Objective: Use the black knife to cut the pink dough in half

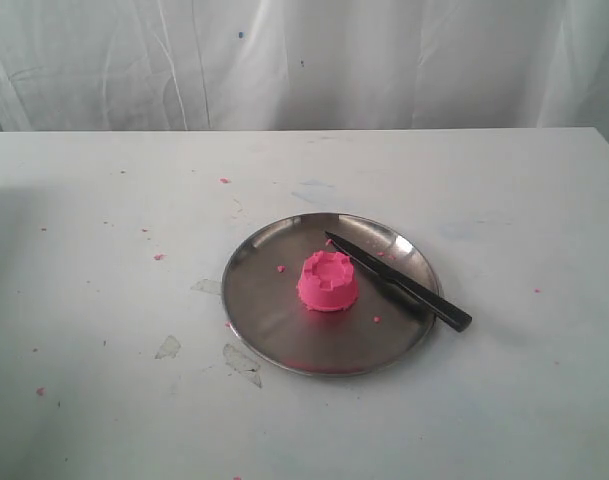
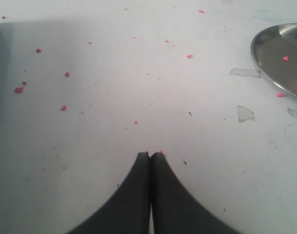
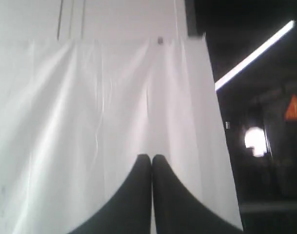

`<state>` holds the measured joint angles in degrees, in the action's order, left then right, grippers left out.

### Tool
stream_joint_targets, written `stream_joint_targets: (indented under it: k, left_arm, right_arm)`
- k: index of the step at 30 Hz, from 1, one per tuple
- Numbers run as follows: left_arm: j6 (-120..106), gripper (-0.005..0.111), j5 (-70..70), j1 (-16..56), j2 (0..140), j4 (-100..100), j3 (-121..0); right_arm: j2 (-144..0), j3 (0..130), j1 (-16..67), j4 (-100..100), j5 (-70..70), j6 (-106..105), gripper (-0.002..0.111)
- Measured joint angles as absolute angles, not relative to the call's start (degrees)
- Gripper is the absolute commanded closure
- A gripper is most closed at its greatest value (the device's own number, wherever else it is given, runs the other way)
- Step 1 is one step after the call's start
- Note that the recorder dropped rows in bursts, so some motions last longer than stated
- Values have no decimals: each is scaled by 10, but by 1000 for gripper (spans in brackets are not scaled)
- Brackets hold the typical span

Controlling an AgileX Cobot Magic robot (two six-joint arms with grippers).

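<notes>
Left gripper (image 2: 150,155) pinched closed, empty, over bare table (image 2: 138,97) beside the steel plate (image 2: 270,53). Right gripper (image 3: 151,157) also closed, empty, aimed at the white curtain (image 3: 89,122). Pink dough (image 1: 328,281) whole, mid-plate. Black knife (image 1: 399,281) lies right of it, handle overhanging the rim.

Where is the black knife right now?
In the exterior view, the black knife lies across the right side of the steel plate, just right of the pink dough, its handle end poking over the rim.
</notes>
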<state>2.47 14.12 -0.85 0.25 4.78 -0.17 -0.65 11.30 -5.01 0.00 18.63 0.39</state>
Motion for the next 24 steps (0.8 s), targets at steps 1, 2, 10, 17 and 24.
stream_joint_targets:
  k: [1,2,10,17,24]
  left_arm:
    - [25,107,141,-8,3,48,-2]
    - [25,107,141,-8,3,48,-2]
    - [25,107,141,-8,3,48,-2]
    - [25,107,141,-8,3,48,-2]
    - [25,107,141,-8,3,48,-2]
  right_arm:
    - [-15,122,-50,0,133,4,108]
    - [-29,131,-50,0,74,5,108]
    - [-163,156,-50,16,-90,85,108]
    - [-284,216,-50,165,-245,25,108]
    - [-451,263,-50,443,-367,-285,108]
